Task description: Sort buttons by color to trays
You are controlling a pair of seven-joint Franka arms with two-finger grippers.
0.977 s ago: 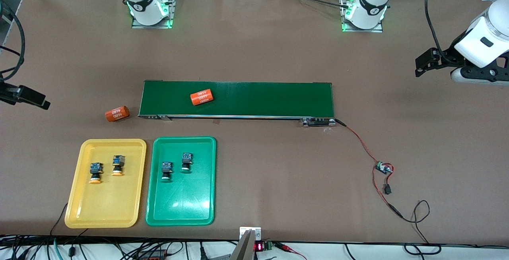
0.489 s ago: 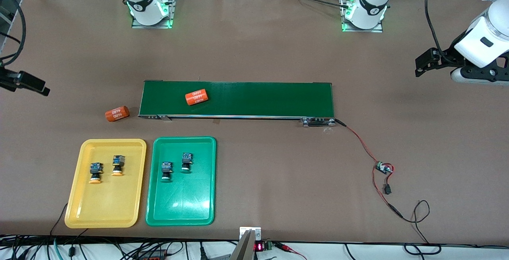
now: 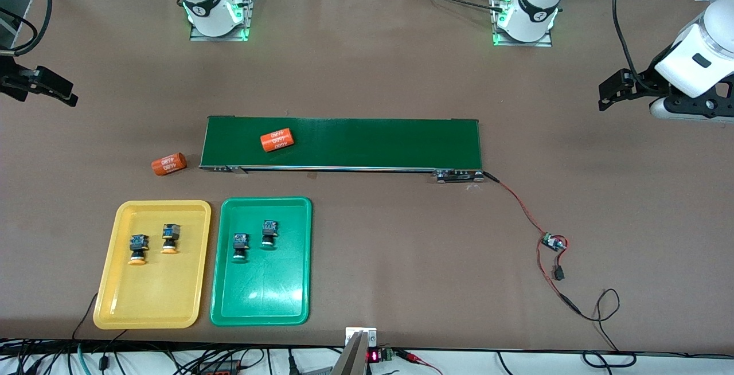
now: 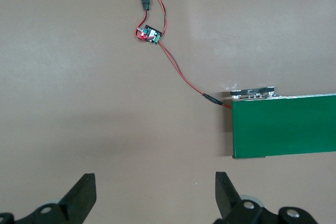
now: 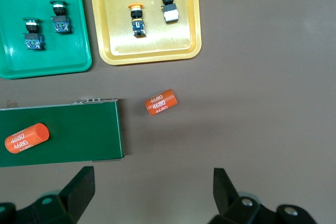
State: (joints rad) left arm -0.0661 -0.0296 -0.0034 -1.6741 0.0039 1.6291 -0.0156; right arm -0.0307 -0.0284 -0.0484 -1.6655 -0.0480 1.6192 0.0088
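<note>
While the right gripper is drawing away with fingers spread and empty, two orange-capped buttons are sitting in the yellow tray and two green-capped buttons in the green tray (sorting looks finished). An orange cylinder is riding the belt toward the right arm's end. Waiting, the left gripper is hanging spread.
</note>
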